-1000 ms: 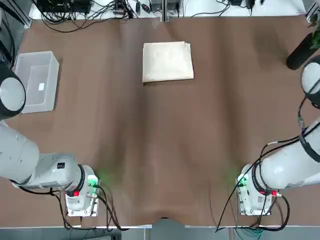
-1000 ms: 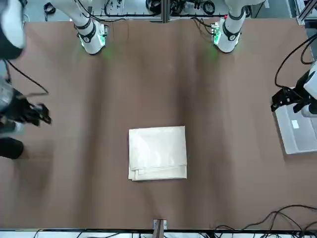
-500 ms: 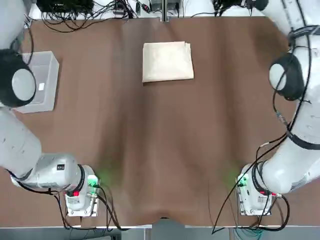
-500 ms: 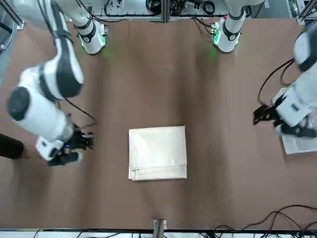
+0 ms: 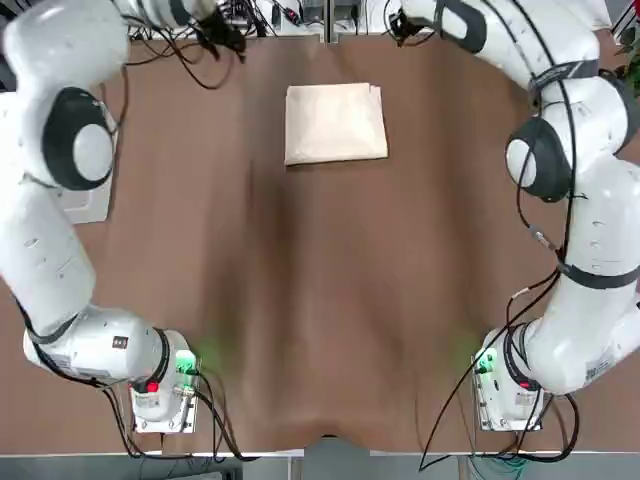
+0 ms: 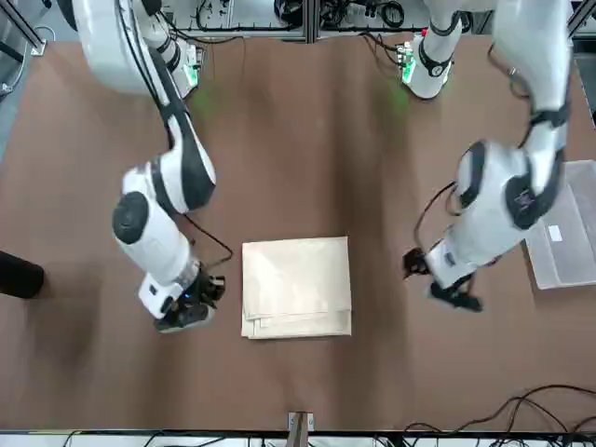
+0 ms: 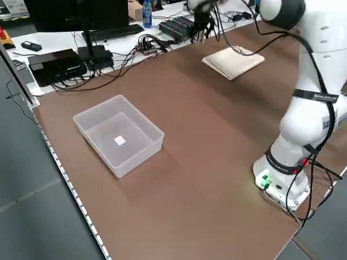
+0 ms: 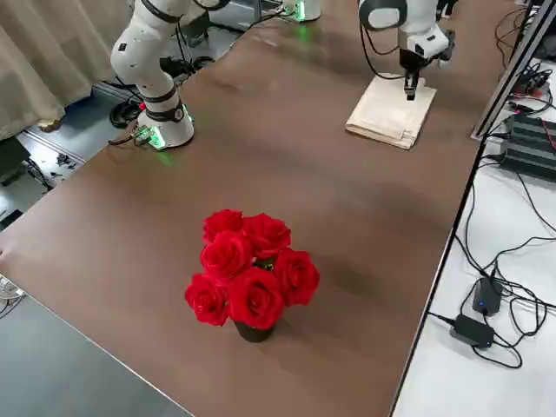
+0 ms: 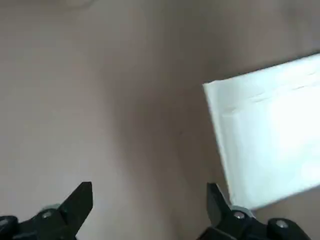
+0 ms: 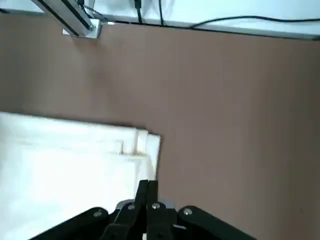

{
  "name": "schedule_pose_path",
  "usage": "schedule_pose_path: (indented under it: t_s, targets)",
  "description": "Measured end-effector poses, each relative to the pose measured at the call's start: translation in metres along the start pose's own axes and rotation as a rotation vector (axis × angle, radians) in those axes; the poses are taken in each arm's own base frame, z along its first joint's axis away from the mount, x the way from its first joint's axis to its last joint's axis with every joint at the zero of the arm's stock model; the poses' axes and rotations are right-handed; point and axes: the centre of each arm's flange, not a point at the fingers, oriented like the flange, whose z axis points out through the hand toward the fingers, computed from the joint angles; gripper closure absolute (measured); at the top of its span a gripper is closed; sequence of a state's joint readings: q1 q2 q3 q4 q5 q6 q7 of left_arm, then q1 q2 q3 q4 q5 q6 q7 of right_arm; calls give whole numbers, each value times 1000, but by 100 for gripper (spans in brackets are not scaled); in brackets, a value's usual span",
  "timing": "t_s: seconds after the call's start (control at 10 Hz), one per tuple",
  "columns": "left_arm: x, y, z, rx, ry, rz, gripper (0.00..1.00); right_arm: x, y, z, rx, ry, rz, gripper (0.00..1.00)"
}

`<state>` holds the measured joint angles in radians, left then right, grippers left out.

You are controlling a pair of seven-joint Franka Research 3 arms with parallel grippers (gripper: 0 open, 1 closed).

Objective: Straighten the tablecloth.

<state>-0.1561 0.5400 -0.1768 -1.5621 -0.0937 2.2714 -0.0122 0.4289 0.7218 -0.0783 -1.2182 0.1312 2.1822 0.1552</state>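
The tablecloth [image 5: 335, 122] lies folded small, a cream rectangle at the far middle of the brown table; it also shows in the front view [image 6: 296, 286] and the left side view [image 7: 234, 62]. My left gripper [image 5: 222, 30] hovers off its far left corner, open, with nothing between its fingers [image 9: 80, 200]; the tablecloth [image 9: 270, 140] lies beside them. My right gripper [image 6: 189, 305] is at the far right corner, shut, its tips [image 10: 148, 190] over the edge of the tablecloth [image 10: 65, 170]. No fabric shows between them.
A clear plastic bin [image 7: 119, 141] stands at the table's left side. Red roses [image 8: 248, 269] in a dark pot stand near the right edge. Cables and a rail [image 10: 80, 27] run along the far edge. Brown covering [image 5: 330, 300] spans the near half.
Both arms swung in from the table's sides to the far corners of the folded tablecloth. The right gripper's fingers closed. The tablecloth has not moved.
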Motion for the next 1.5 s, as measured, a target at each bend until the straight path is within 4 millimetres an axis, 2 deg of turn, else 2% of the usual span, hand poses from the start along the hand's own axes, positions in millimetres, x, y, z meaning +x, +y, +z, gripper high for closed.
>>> schedule_pose_path:
  t_s: [0.1,0.2,0.5,0.7,0.9,1.1,1.5]
  targets:
    - [3,23,36,-18,26,-37,0,-1,-7,25,3,27,-10,99]
    - [6,39,58,-32,32,-87,0,-4,-14,49,4,41,-18,99]
    - [15,78,108,-67,71,-200,0,-21,-40,103,18,14,-48,99]
    - [9,89,150,-82,95,-229,0,-21,-40,126,23,66,-47,99]
    - [8,94,182,-96,127,-241,0,-20,-32,147,23,115,-40,99]
    - [8,100,193,-93,138,-235,0,-20,-29,160,23,126,-39,99]
    - [17,101,182,-94,164,-231,4,-31,-32,191,24,132,-45,99]
